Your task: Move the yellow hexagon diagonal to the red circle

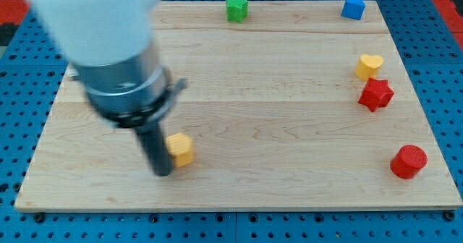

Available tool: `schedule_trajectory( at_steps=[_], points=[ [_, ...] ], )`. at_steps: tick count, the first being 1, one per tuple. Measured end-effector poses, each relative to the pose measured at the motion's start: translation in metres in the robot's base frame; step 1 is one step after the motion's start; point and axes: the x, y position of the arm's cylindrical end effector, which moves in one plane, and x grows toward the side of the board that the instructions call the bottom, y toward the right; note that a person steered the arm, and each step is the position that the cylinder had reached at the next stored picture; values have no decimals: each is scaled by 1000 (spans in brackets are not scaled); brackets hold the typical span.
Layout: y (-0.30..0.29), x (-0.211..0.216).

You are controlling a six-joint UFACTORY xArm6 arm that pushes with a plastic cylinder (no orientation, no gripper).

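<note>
The yellow hexagon [180, 149] lies on the wooden board at the lower left. My tip [163, 173] rests on the board right against the hexagon's left side, slightly below it. The red circle [409, 161] sits far off at the lower right, near the board's right edge. The arm's grey and white body hangs over the board's upper left and hides that part.
A yellow heart [368, 66] and a red star [376, 94] sit at the right edge above the red circle. A green star [236, 8] and a blue block [353, 7] sit along the top edge. The wooden board [275, 113] lies on blue pegboard.
</note>
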Motion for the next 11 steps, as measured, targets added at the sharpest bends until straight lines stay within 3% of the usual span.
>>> schedule_trajectory(
  at_steps=[2, 4, 5, 6, 7, 9, 11],
  points=[
    [109, -27],
    [42, 18],
    [-26, 15],
    [-21, -29],
    [37, -49],
    [172, -49],
    [253, -46]
  ],
)
